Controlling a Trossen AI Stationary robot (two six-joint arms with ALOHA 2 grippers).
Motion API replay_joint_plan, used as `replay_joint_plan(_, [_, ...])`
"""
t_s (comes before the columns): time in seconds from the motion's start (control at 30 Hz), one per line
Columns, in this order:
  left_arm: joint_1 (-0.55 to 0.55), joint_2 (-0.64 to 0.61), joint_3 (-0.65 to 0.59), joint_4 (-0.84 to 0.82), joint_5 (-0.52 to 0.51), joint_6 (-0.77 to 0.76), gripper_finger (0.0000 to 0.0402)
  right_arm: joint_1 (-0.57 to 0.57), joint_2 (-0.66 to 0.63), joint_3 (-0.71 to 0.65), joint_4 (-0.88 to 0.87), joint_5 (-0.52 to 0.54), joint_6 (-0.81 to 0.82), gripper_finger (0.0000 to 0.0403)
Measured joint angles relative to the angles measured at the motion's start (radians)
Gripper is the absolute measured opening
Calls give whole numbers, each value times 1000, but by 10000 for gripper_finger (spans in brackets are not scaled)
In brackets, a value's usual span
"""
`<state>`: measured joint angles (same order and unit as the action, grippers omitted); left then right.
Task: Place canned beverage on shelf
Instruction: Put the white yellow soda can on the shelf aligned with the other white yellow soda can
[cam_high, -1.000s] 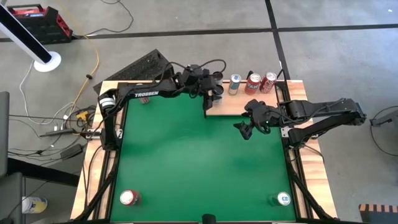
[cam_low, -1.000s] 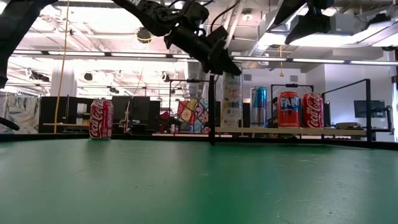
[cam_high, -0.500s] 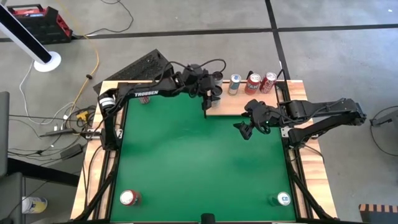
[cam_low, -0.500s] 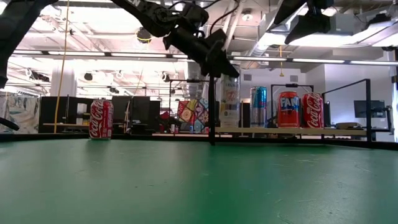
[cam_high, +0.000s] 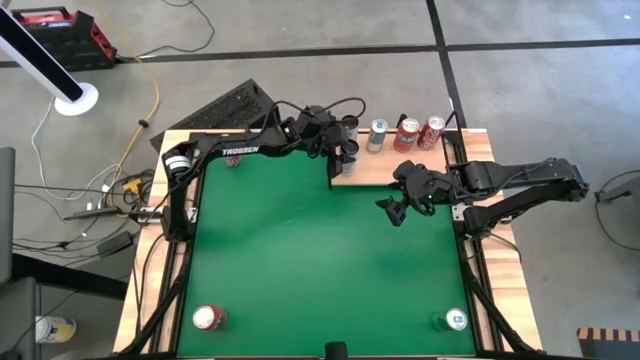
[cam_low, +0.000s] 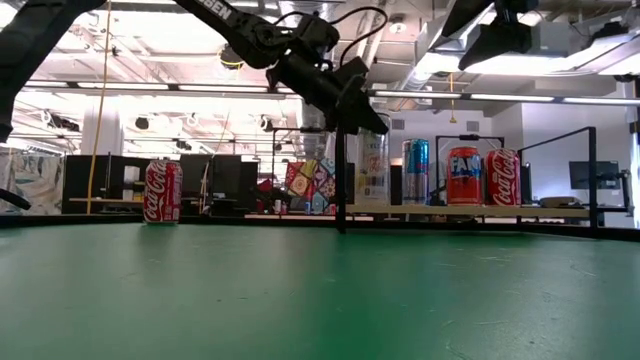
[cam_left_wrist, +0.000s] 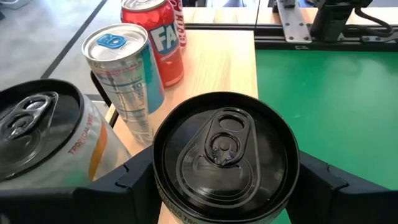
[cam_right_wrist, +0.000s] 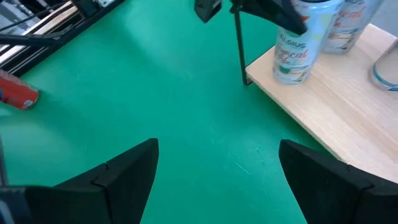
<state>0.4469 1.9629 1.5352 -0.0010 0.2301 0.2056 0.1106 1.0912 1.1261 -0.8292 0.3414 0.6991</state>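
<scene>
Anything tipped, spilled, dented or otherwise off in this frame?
Nothing stands out. The left gripper holds a black-topped pale can upright at the pale wooden shelf's corner, beside the upright cans already there. The open right gripper waits over the green felt.

Both arms were dark, nearly black, built of slim jointed links. The left arm carried white "TROSSEN" lettering along its link, a pale round joint cap near its base, and black cables looping over its wrist. The right arm showed two parallel dark links.
</scene>
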Motion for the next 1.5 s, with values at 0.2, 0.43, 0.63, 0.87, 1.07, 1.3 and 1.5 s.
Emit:
replay_joint_plan(0.2, [0, 0, 0, 11, 2, 0, 233, 0, 0, 0, 0, -3, 0, 356])
replay_joint_plan(0.43, [-2, 1, 0, 10, 19, 16, 267, 0, 0, 0, 0, -3, 0, 356])
replay_joint_plan(0.63, [-2, 1, 0, 21, -35, 17, 355, 0, 0, 0, 0, -3, 0, 356])
replay_joint_plan(0.87, [-6, 1, 0, 45, -26, 21, 366, 0, 0, 0, 0, -3, -1, 356])
replay_joint_plan(1.07, [-20, 1, 0, 128, -8, 31, 367, 0, 0, 0, 0, -2, -4, 356])
replay_joint_plan(1.3, [-26, -37, 71, 89, -6, 56, 368, 0, 2, 0, -1, -2, -3, 356])
replay_joint_plan(1.5, [-29, -189, 119, -46, -30, 101, 365, -29, 39, 0, 55, -11, -67, 356])
